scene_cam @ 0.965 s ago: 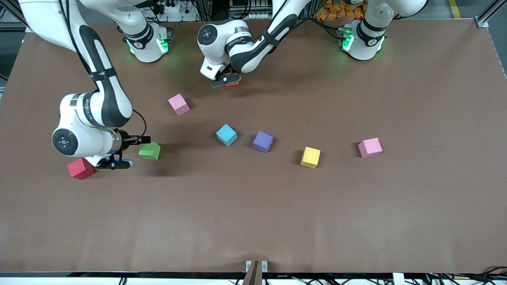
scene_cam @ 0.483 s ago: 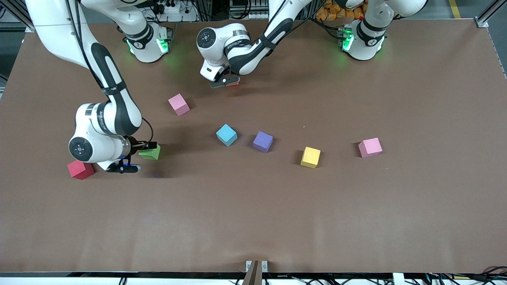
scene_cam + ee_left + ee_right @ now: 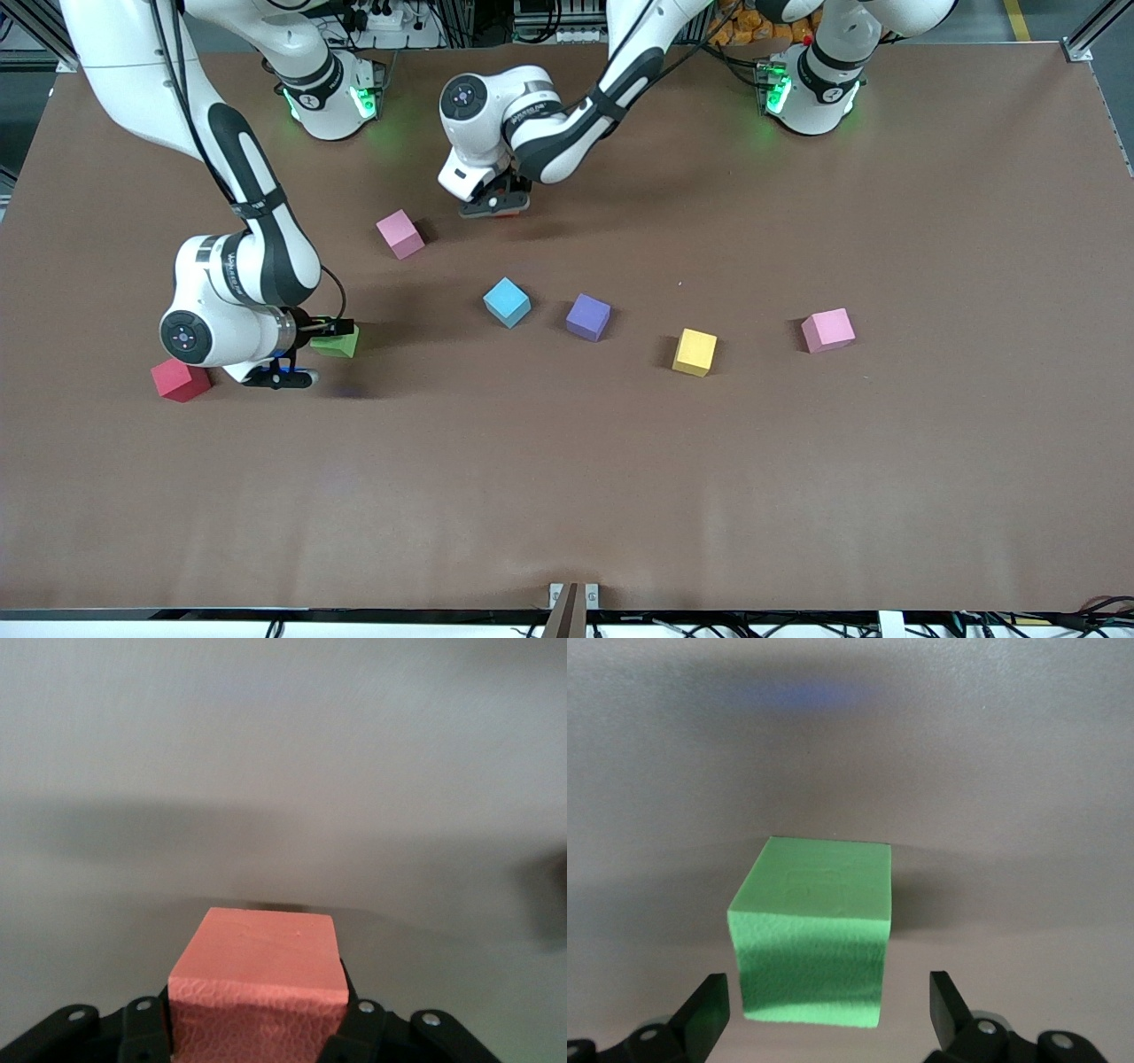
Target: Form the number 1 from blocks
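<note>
My left gripper (image 3: 493, 204) is low over the table near the robots' bases, shut on the orange block (image 3: 257, 979), whose sides its fingers press. The right gripper (image 3: 308, 353) is open at the green block (image 3: 340, 344), with one fingertip on each side of the block's near edge (image 3: 815, 930) and neither touching it. On the table lie a pink block (image 3: 400, 234), a light blue block (image 3: 507, 302), a purple block (image 3: 588, 317) and a second pink block (image 3: 827, 330).
A red cube (image 3: 181, 378) sits right beside the right arm's wrist, toward that arm's end of the table. A yellow cube (image 3: 694, 352) lies between the purple block and the second pink block, a little nearer the front camera.
The left gripper's fingers have come together on the orange block, and the hand has shifted slightly. The right gripper has moved down to the green block, still open.
</note>
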{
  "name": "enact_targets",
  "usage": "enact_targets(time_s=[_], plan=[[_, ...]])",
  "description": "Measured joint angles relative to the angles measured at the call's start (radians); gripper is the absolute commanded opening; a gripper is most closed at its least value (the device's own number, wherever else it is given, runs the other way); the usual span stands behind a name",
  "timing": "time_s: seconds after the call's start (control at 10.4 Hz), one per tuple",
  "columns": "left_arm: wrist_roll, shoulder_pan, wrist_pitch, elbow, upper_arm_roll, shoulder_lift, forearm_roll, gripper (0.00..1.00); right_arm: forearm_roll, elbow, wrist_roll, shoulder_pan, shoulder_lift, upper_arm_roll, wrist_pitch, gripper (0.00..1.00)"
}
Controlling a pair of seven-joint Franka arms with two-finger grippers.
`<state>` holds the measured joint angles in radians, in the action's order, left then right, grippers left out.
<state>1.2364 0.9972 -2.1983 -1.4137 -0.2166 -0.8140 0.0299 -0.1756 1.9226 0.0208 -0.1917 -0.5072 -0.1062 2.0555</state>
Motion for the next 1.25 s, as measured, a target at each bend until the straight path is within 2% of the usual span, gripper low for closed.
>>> enact_targets(time_s=[0.19,0.39,1.25], plan=[[-0.153,-0.029,-0.034,0.009,0.029,0.0,0.001,0.0,-0.034,0.0,0.005,0.0,-0.017,-0.001,0.009,0.73],[-0.192,-0.031,-0.039,0.016,0.046,-0.004,0.001,0.0,-0.059,-0.001,0.008,0.0,-0.025,-0.006,0.012,0.65],[-0.193,0.007,-0.04,0.019,0.046,-0.044,0.001,0.0,-0.066,-0.024,0.028,-0.006,-0.016,-0.021,0.009,0.64]])
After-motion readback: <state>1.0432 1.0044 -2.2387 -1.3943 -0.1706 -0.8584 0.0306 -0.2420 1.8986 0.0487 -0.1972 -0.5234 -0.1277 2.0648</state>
